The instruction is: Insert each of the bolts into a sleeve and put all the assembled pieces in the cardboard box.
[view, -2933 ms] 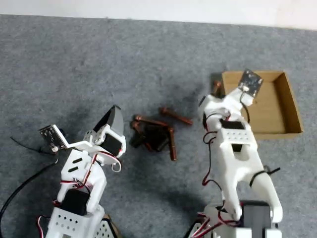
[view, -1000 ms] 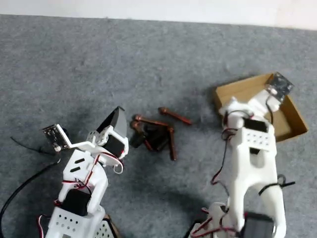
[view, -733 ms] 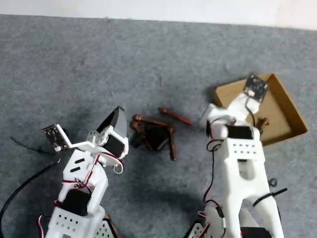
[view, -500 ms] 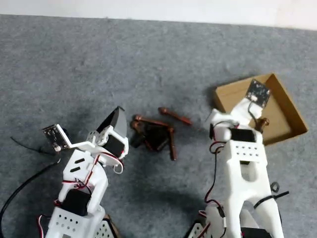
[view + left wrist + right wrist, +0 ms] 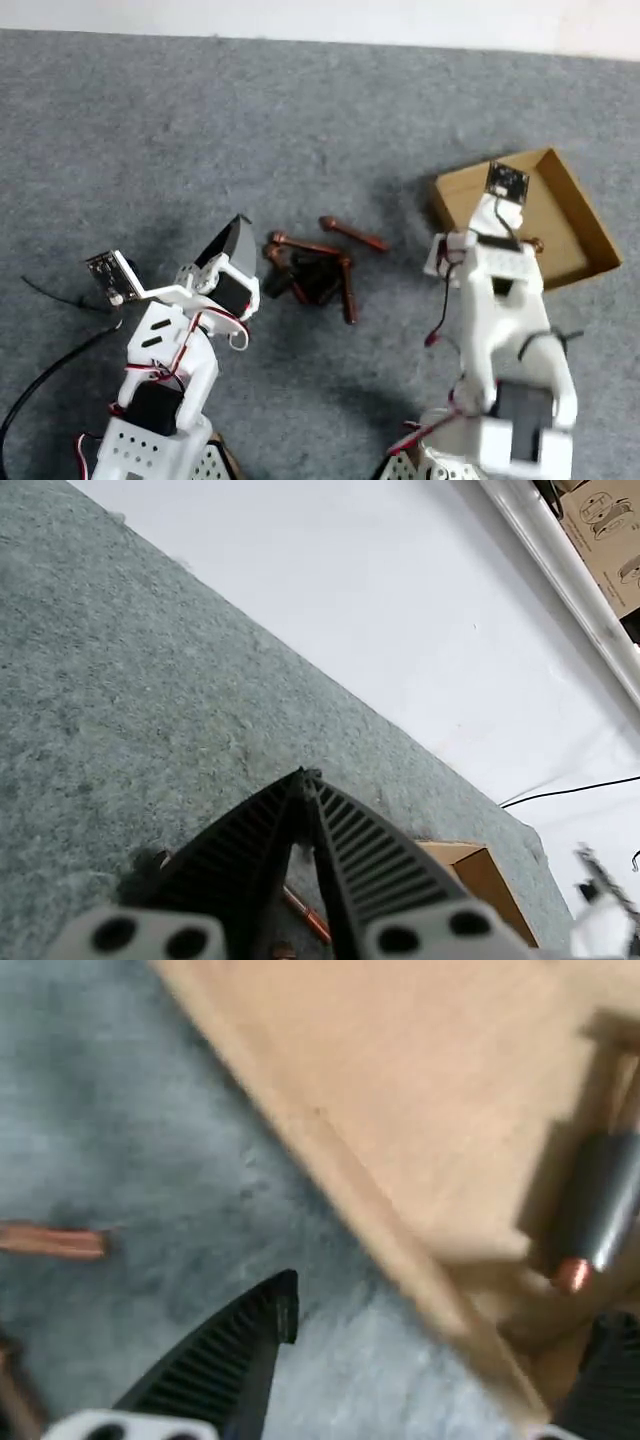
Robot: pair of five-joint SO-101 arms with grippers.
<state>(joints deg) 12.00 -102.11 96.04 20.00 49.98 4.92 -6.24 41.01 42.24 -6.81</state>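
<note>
**Fingers.** The left fingers are closed tip to tip with nothing between them. They are raised over the tabletop and point nearly level toward the far side. The right fingers are spread wide and hold nothing. They straddle the near wall of the cardboard box, one on the tabletop side and one over the box.

**Task items.** One assembled piece, a grey sleeve with a copper bolt end showing, lies inside the box close to that wall. The unassembled bolts and dark sleeves lie jumbled in the heap between the two arms. One loose bolt lies just beyond the heap, on the box side.

**Handling, as judged.**
- The bolts look like small, rigid, light metal parts with smooth round shanks, so they are likely to roll or slip.
- A hold across the middle of the shank, square to its length, looks most secure.
- A bolt seated in a sleeve may slide out if carried tilted, so it is best kept level.
- The box is light and sits askew, so a knock on its wall could shift it.

**Surface and room.** The tabletop has a grey felt-like cover offering fair friction. Beyond it is a white surface with a dark cable lying on it.
</note>
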